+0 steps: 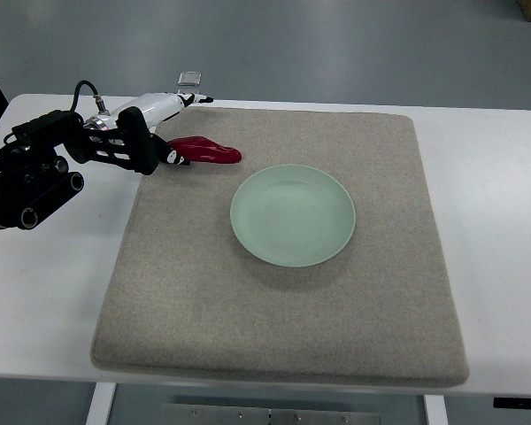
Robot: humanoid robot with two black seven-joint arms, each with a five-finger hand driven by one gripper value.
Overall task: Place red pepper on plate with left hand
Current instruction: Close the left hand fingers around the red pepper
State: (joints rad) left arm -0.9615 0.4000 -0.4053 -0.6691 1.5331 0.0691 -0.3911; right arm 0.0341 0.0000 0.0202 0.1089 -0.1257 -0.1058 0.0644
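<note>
The left hand [150, 133] is reaching over the red pepper [208, 150], fingers spread, at ten o'clock from the plate [292, 215].

We can't see the pepper's [208, 150] stem end behind the left hand [159, 133]; the table [496, 177] runs off-frame.

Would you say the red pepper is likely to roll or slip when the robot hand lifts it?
The red pepper looks glossy, so probably slippery. Its long tapered shape may pivot rather than roll. The felt mat should limit sliding.
</note>
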